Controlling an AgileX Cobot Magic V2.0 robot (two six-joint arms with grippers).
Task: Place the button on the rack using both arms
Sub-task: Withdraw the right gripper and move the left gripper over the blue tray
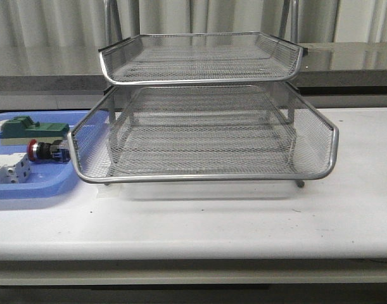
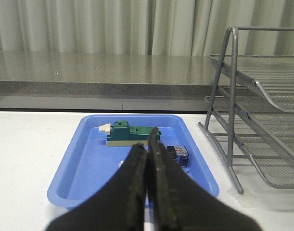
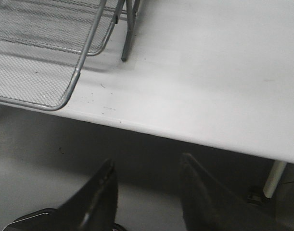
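Fingers: left gripper (image 2: 147, 159) pressed together, empty; right gripper (image 3: 147, 185) spread apart, empty.
Button (image 1: 46, 151): lying by blue tray's (image 1: 28, 190) right edge.
Rack (image 1: 206, 136): nothing placed yet.

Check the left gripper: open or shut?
Shut and empty. In its wrist view the left gripper has its fingers pressed together with nothing between them, short of the blue tray holding the button.
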